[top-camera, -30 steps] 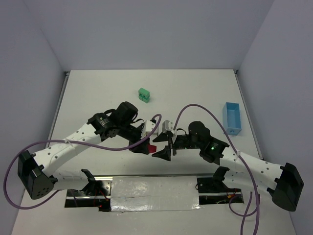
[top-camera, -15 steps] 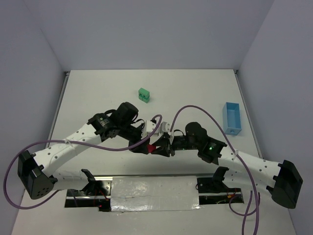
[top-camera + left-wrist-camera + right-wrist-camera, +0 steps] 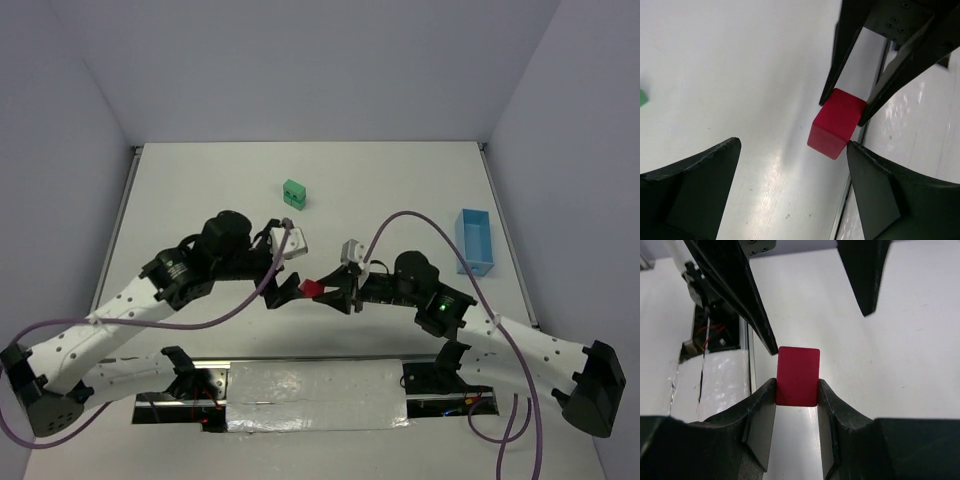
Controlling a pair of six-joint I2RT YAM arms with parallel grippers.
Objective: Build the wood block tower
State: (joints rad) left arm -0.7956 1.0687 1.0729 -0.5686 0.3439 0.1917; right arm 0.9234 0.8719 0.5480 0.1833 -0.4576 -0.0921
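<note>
Since a second ago the left gripper [image 3: 282, 292] has let go of the red block [image 3: 312, 288]. Its jaws now stand wide apart and the arm has drawn back left. The right gripper [image 3: 338, 295], apart before, is clamped on the red block at near centre. We cannot tell whether the block rests on the table [image 3: 200, 190] or hangs just above it. The left fingertips remain close beside it. A green block sits well apart, far centre. Blue tray [image 3: 476, 241] at the right.
</note>
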